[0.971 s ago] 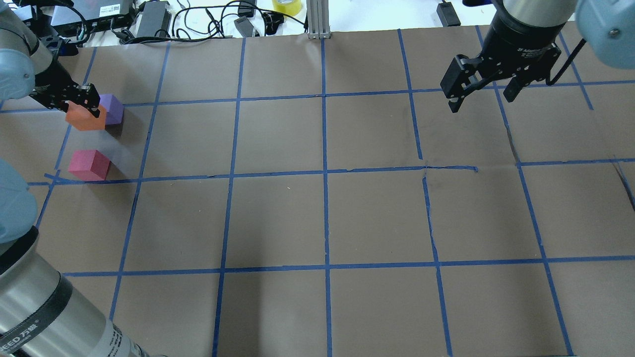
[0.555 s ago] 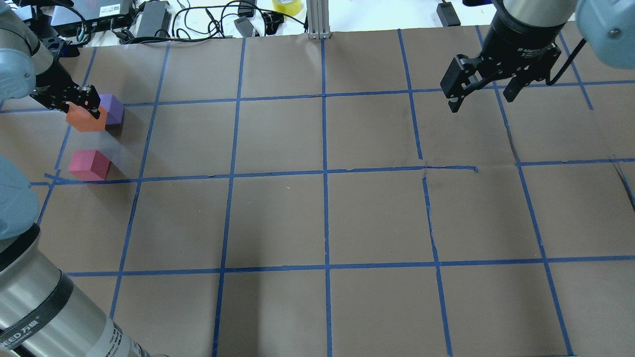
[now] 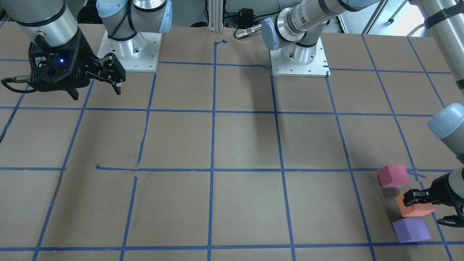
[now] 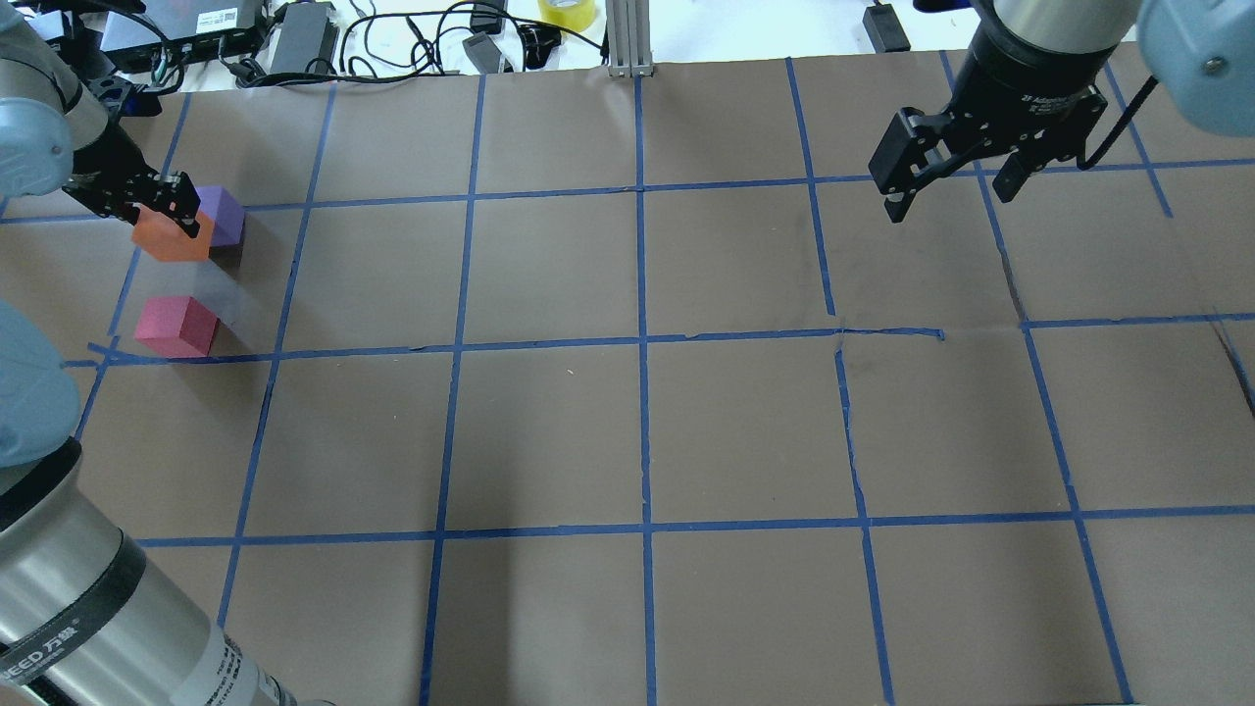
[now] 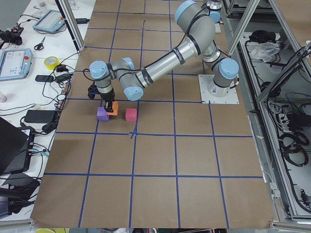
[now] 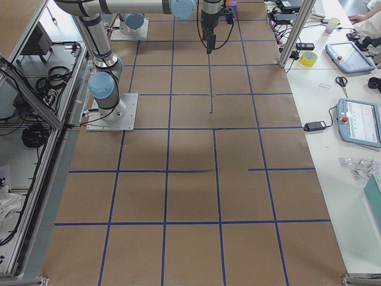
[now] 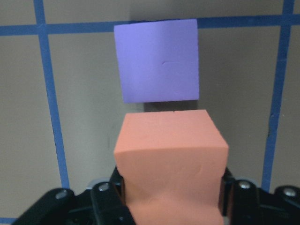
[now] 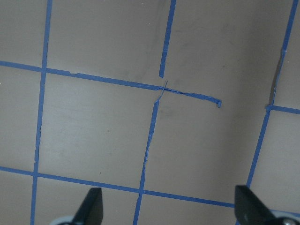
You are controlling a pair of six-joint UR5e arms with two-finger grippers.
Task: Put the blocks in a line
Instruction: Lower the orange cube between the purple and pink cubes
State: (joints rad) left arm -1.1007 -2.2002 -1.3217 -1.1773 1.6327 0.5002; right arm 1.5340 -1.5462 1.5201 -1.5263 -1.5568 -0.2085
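Note:
My left gripper point(image 4: 162, 208) is shut on the orange block point(image 4: 174, 242) at the table's far left. It holds the block low, just in front of the purple block point(image 4: 225, 214), with a narrow gap between them. In the left wrist view the orange block point(image 7: 171, 154) sits between the fingers and the purple block point(image 7: 159, 61) lies beyond it. The pinkish-red block point(image 4: 176, 326) rests alone, nearer the robot. In the front-facing view the pinkish-red point(image 3: 393, 175), orange point(image 3: 415, 209) and purple point(image 3: 411, 230) blocks form a rough row. My right gripper point(image 4: 951, 199) hangs open and empty at the far right.
The table is brown paper with a blue tape grid point(image 4: 642, 343). Cables, a power brick and a tape roll point(image 4: 567, 12) lie beyond the far edge. A metal post point(image 4: 627, 39) stands at the far middle edge. Torn tape point(image 8: 187, 91) shows under the right gripper.
My left gripper has sunk slightly with the orange block still in it, staying beside the purple block. The right arm has barely moved.

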